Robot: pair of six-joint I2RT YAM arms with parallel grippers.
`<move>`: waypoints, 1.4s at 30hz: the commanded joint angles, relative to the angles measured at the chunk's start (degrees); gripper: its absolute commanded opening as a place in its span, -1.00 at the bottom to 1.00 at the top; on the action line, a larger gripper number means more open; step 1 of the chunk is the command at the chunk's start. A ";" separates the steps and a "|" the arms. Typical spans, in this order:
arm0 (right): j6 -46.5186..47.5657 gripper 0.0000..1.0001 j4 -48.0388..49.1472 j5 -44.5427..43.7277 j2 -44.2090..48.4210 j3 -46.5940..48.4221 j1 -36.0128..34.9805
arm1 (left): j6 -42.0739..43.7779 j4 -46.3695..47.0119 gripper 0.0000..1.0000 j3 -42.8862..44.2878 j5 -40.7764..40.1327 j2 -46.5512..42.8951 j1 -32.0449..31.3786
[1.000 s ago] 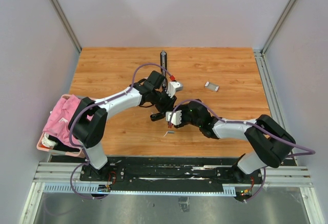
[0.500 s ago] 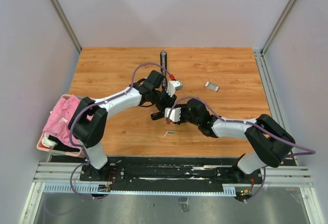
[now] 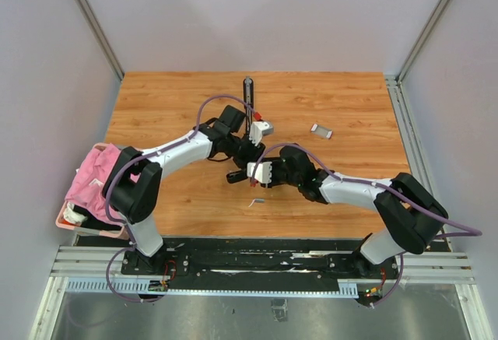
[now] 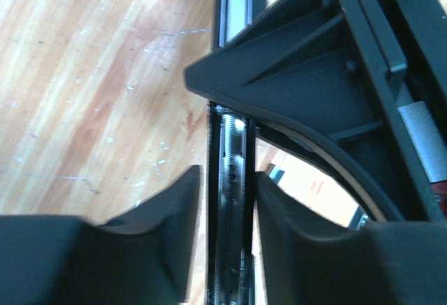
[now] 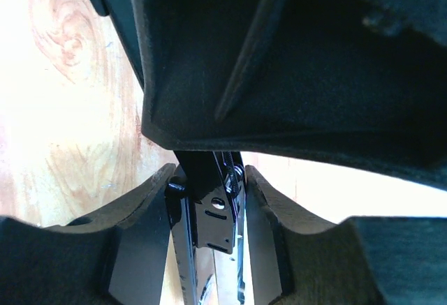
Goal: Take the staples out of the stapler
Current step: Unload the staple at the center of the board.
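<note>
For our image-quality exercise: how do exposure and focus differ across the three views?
Top view: even light, sharp, soft shadows on the table. Left wrist: left fingers dark and blurred, stapler sharper. Right wrist: table washed out to white, right fingers in silhouette.

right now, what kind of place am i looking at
Probably a robot lab test cell: a wooden tabletop boxed in by plain grey walls and aluminium frame posts, with a left arm and right arm bolted to a metal rail at its near edge.
</note>
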State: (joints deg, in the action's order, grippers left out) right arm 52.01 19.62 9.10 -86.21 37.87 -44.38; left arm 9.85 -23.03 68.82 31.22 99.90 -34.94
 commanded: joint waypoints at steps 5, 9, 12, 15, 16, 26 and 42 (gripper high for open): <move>0.19 -0.84 -9.46 5.77 -0.26 5.11 -0.93 | 1.77 2.11 0.08 0.36 0.17 -4.63 5.63; 0.46 -0.84 -11.83 7.22 -0.12 6.10 -0.93 | 1.73 2.20 0.23 0.06 0.75 -5.88 6.99; 0.62 -0.85 -14.02 8.79 0.08 6.83 -0.92 | 1.70 2.41 0.26 -0.15 0.90 -6.57 7.62; 0.54 -0.86 -15.66 9.63 0.10 7.43 -0.90 | 1.55 2.40 0.28 -0.07 1.29 -6.71 8.05; 0.53 -0.86 -16.05 9.91 0.09 7.61 -0.91 | 1.55 2.38 0.28 -0.02 1.37 -6.85 8.18; -0.24 -0.88 -18.98 11.24 -1.21 9.55 -0.88 | 2.34 1.80 0.30 -0.43 1.12 -8.53 9.24; -3.21 -0.91 -35.15 20.57 -6.90 20.70 1.55 | 5.80 0.60 0.31 -5.61 -0.37 -19.38 15.76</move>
State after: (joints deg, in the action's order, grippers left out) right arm 50.35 -10.68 24.84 -91.90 54.13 -44.25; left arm 13.91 -22.41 65.76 31.14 83.90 -20.88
